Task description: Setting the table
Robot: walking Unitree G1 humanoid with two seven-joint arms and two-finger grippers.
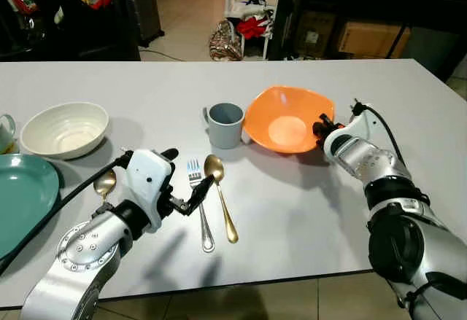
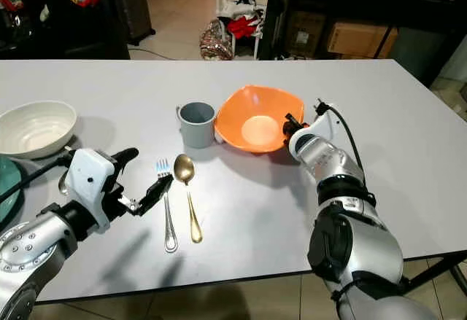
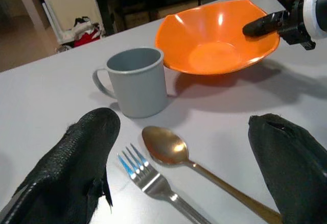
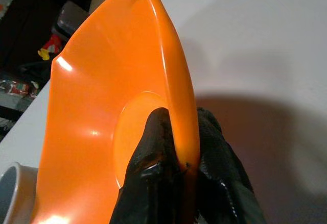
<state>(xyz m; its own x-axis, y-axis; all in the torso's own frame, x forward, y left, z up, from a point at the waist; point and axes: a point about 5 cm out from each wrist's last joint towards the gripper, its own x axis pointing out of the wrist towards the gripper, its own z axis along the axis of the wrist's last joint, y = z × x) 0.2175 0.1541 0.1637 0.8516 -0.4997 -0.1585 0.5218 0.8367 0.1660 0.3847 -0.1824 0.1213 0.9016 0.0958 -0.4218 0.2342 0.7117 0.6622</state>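
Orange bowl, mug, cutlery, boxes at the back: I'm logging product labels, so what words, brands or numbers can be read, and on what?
No text can be read.
Orange bowl, held at its rim by the right gripper: plain, no marking.
Grey mug: plain.
Fork and gold spoon: no stamp visible.
Cardboard boxes on the dark shelf: any print is too small and blurred.
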